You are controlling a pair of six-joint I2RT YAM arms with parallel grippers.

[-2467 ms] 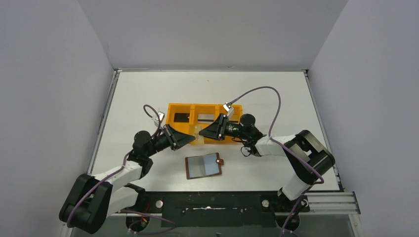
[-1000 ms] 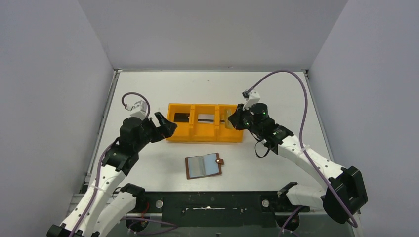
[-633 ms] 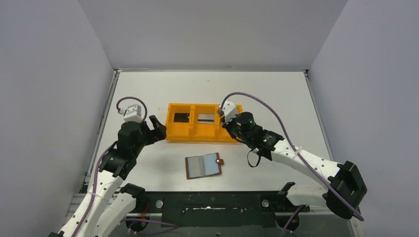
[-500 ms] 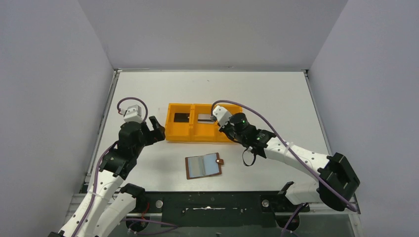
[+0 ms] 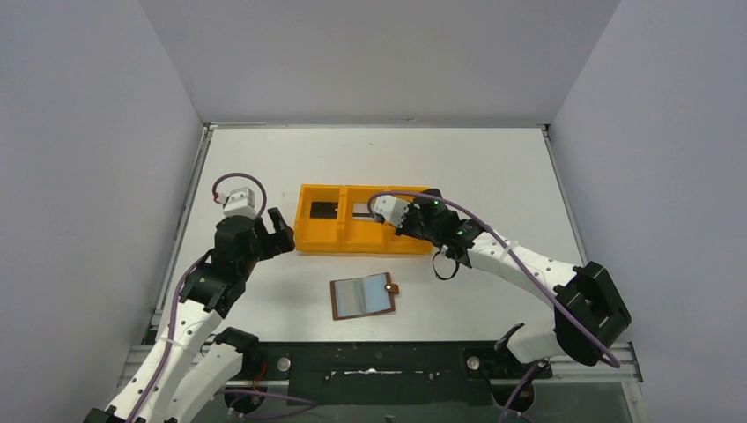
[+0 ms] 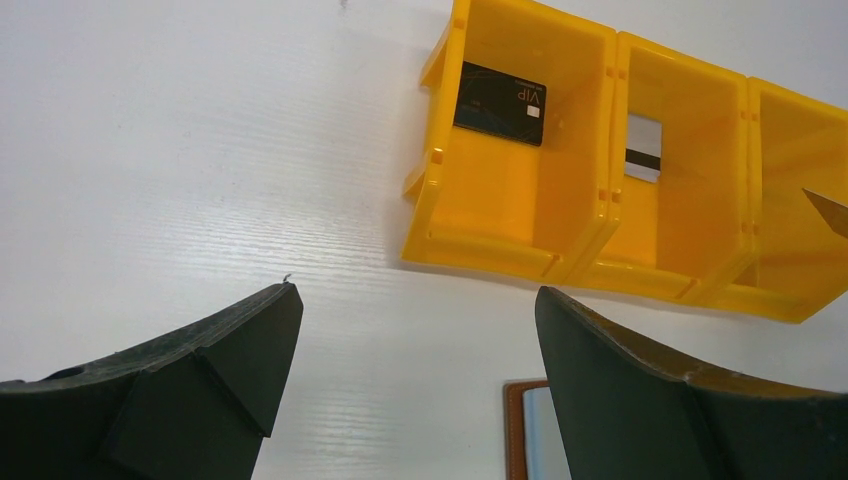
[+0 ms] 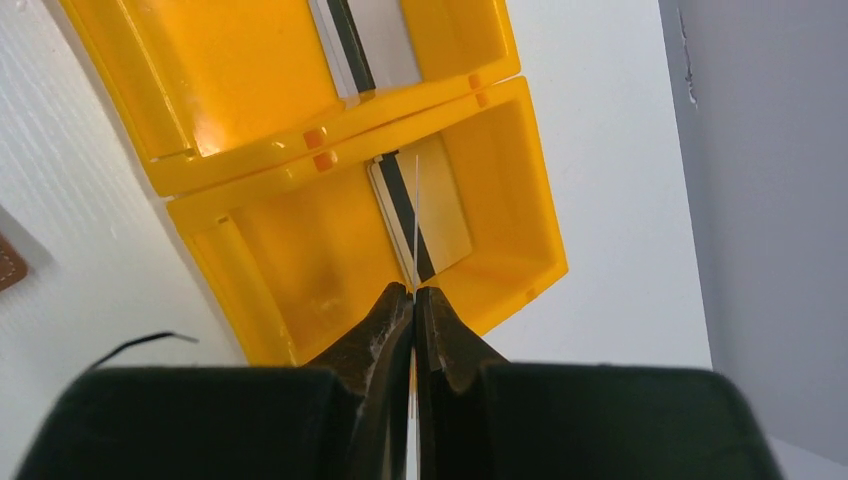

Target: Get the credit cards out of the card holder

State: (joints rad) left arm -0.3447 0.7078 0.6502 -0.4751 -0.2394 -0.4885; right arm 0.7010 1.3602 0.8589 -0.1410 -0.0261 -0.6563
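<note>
The right gripper [image 7: 413,290] is clenched on a tan card [image 6: 832,215] held on edge, its long axis running out from the fingertips above the right compartment of the orange tray [image 5: 366,244]. Three more lie flat along the tray, one per compartment: black card [image 6: 500,103], silver striped card [image 6: 643,150], pale striped card [image 7: 445,210]. One card holder [image 5: 363,297] lies open on bare table [image 5: 493,167] near the tray. The left gripper [image 6: 417,295] gapes empty off the tray's left end.

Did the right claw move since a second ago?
Yes. The right gripper, pinching the tan-gold card, has slid left along the orange tray, from over its right end toward the middle compartment.
</note>
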